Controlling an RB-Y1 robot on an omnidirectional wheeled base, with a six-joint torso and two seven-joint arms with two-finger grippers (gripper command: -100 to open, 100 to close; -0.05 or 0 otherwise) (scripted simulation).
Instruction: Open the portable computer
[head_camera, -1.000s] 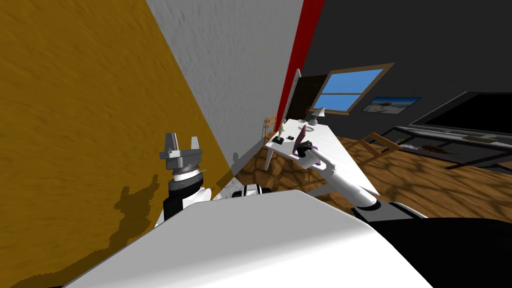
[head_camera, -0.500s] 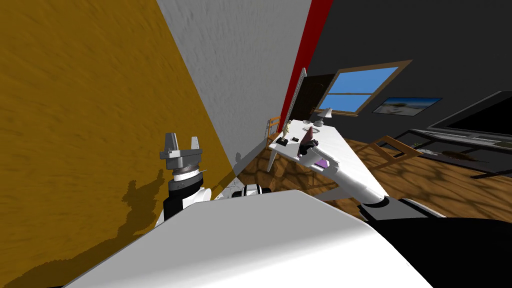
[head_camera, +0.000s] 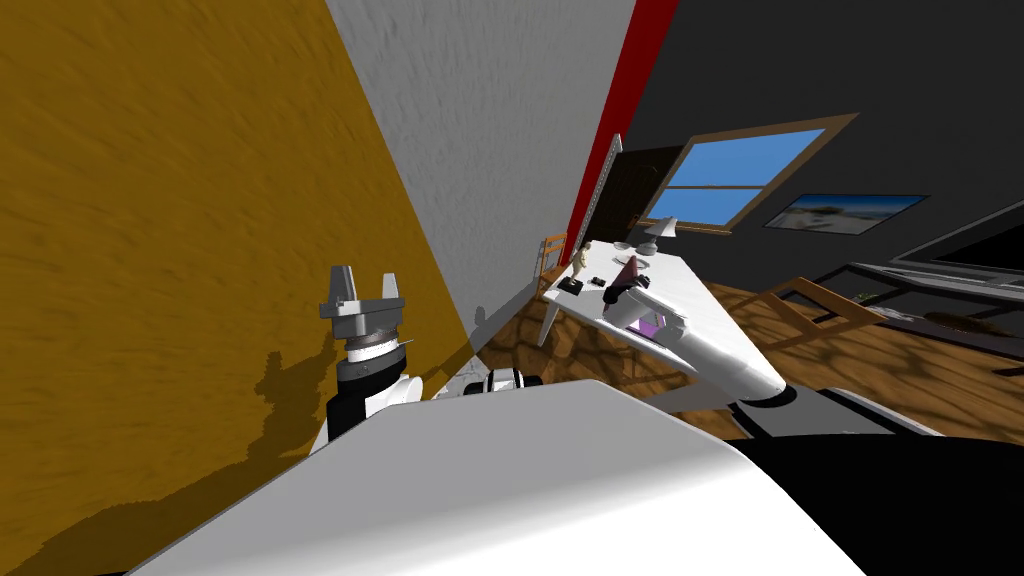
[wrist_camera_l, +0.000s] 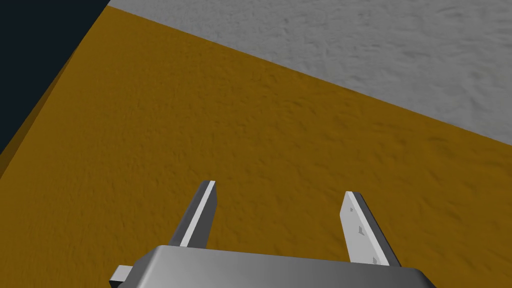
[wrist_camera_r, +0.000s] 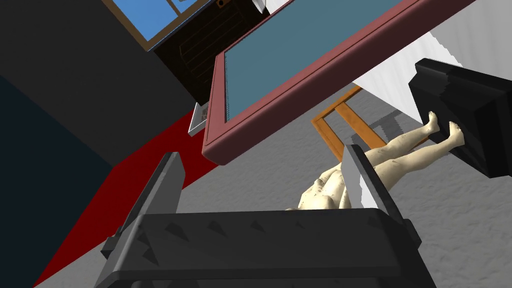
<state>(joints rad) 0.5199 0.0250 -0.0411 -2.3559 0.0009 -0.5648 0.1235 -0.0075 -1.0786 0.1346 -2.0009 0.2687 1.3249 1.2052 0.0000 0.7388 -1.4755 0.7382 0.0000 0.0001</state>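
Maroon-framed laptop (wrist_camera_r: 310, 55), lid raised, blue-grey screen showing; right jaws spread, left jaws spread too.

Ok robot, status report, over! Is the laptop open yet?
Left gripper open, raised. Right gripper open at dark red-framed laptop, lid up, ungripped. Cream figurine close by.

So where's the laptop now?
Head view: the laptop is on the white table at right, beside the pale figurine, just beyond the open right end effector.
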